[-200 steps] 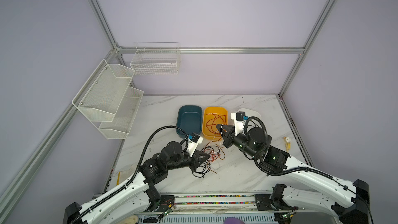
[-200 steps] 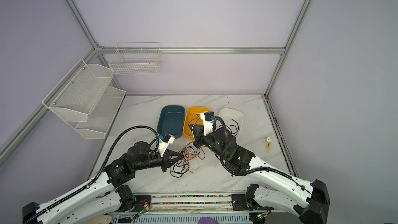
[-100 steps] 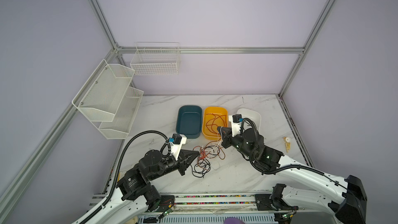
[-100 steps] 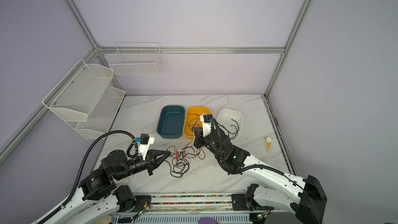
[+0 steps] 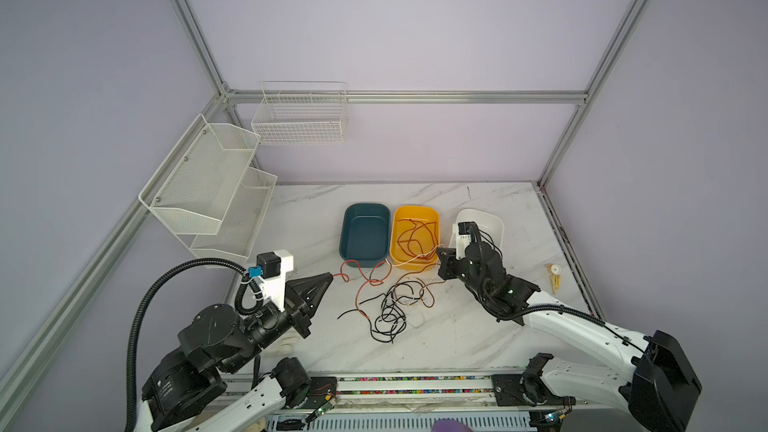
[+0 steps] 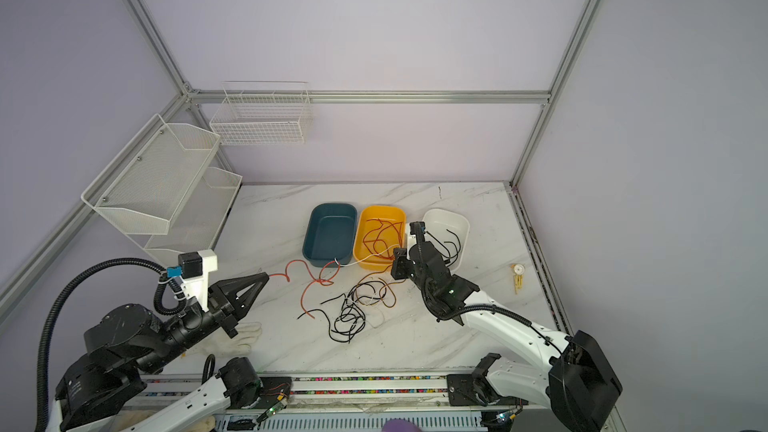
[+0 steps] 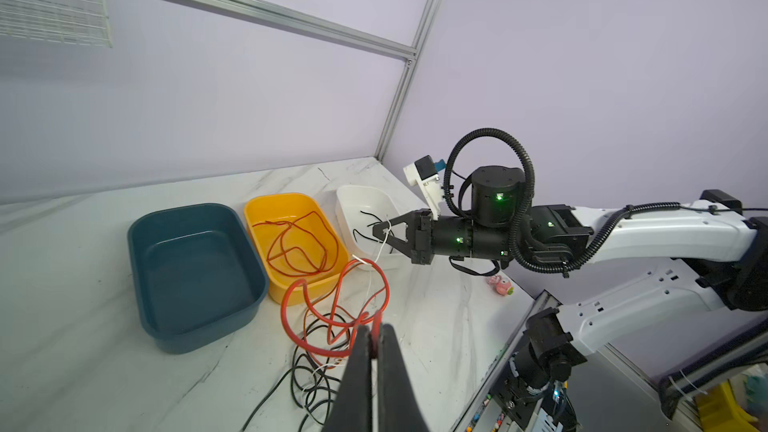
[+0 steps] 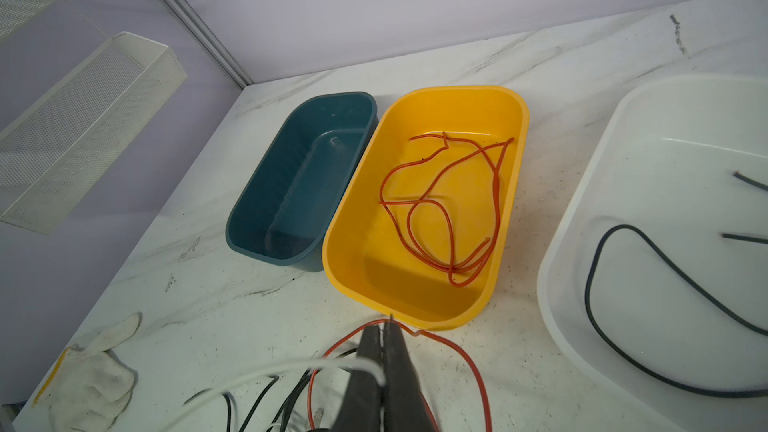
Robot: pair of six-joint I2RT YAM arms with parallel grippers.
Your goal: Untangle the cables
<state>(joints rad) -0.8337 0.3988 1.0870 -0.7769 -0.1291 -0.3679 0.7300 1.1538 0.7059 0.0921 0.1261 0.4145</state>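
Teasing strands apart looks the step in hand; left pincer (image 7: 374,332) clamped on red cable (image 7: 284,311), right pincer (image 7: 376,229) on white cable (image 8: 291,367); next, draw each clear of black cables (image 5: 388,320).

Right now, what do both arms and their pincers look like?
The left arm and right arm have white shells and black joint housings. The left pincer and right pincer are black, with tapered triangular fingers. A black ribbed hose runs along each arm, a white camera mount tops each wrist, and green lights dot the right arm.
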